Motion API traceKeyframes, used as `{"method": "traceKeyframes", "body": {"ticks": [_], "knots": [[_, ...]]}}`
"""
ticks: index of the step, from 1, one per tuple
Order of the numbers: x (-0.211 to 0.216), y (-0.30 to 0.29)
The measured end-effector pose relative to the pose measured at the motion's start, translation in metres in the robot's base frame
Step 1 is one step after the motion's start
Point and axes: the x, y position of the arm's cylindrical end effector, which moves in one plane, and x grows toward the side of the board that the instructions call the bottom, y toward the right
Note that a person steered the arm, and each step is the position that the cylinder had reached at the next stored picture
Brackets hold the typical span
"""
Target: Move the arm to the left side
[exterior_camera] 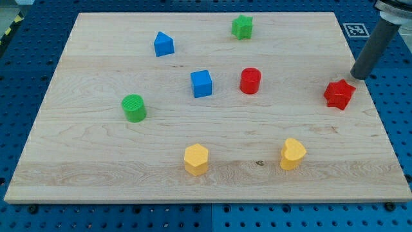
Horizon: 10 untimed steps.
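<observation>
My tip [358, 77] is at the view's right edge of the wooden board [96, 161], just above and to the right of the red star block [339, 94], close to it but apart. The dark rod rises toward the view's top right. Left of the star is a red cylinder [250, 80], then a blue cube [201, 84]. A blue house-shaped block [163, 44] lies at the upper left and a green star block [243, 26] at the top middle. A green cylinder [134, 107] is on the left. A yellow hexagon block [196, 159] and a yellow heart-shaped block [293, 154] lie near the bottom.
The board rests on a blue perforated table [26, 58]. A black-and-white marker tag [355, 29] sits off the board's top right corner, beside the rod.
</observation>
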Motion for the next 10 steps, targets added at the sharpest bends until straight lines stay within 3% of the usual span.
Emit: {"method": "traceKeyframes", "body": {"ticks": [4,6,8,10], "knots": [[-0.01,-0.02],[-0.01,-0.055],[-0.038,-0.084],[-0.038,-0.152]]}}
